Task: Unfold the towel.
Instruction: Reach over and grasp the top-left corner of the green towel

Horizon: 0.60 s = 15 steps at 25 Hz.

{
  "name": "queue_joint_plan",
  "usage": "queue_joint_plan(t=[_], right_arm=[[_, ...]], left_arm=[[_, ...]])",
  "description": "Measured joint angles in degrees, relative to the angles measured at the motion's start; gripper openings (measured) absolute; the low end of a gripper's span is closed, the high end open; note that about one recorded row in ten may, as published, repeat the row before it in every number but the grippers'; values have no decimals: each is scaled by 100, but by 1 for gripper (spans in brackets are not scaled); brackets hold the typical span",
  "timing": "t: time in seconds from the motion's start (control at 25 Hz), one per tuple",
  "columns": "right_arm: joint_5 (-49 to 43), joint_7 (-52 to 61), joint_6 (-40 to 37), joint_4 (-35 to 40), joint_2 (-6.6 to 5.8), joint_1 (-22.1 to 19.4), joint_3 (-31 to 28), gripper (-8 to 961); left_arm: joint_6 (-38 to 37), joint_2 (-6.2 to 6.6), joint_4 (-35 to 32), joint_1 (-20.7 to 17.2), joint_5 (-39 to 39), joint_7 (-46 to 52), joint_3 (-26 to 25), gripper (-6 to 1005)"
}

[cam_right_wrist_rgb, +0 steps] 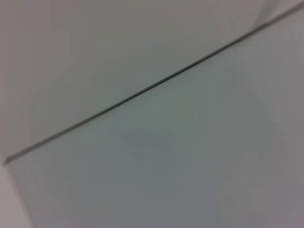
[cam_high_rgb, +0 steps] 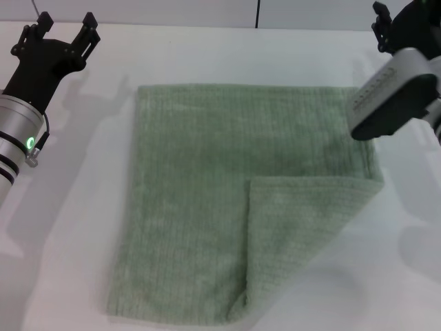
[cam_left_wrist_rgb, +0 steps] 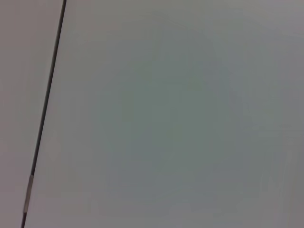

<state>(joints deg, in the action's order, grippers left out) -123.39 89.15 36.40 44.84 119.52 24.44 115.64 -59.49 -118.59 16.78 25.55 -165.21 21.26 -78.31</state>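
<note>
Here, nothing between left fingers (cam_high_rgb: 86, 31), right arm (cam_high_rgb: 393, 89)

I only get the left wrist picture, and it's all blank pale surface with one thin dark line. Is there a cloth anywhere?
Observer: Yes, a large pale sage-green terry towel lies on the white table.
Operator: Fully spread out?
Observer: No, one near corner on the robot's right is folded over onto it.
Operator: Is anything gripping it?
Observer: No. The left gripper is open beside the towel's far left corner; the right gripper is off it too.
</note>
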Motion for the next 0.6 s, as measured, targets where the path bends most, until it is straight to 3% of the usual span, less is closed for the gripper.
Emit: queue_joint_plan(t=[0.08, 0.12, 0.28, 0.32, 0.6], right_arm=[[1381, -1822, -161, 242, 3, 163, 33, 592], [1381, -1822, -161, 242, 3, 163, 33, 591], [3336, -3861, 274, 262, 13, 562, 59, 589], [3336, -3861, 274, 262, 13, 562, 59, 588], [6095, -5490, 1759, 119, 28, 1484, 192, 585]], left_arm=[[3, 1, 0, 3, 4, 0, -7, 824], [3, 1, 0, 3, 4, 0, -7, 824], [23, 0, 0, 16, 10, 0, -2, 824], [29, -2, 0, 20, 11, 0, -3, 825], [101, -5, 0, 60, 15, 0, -5, 825]])
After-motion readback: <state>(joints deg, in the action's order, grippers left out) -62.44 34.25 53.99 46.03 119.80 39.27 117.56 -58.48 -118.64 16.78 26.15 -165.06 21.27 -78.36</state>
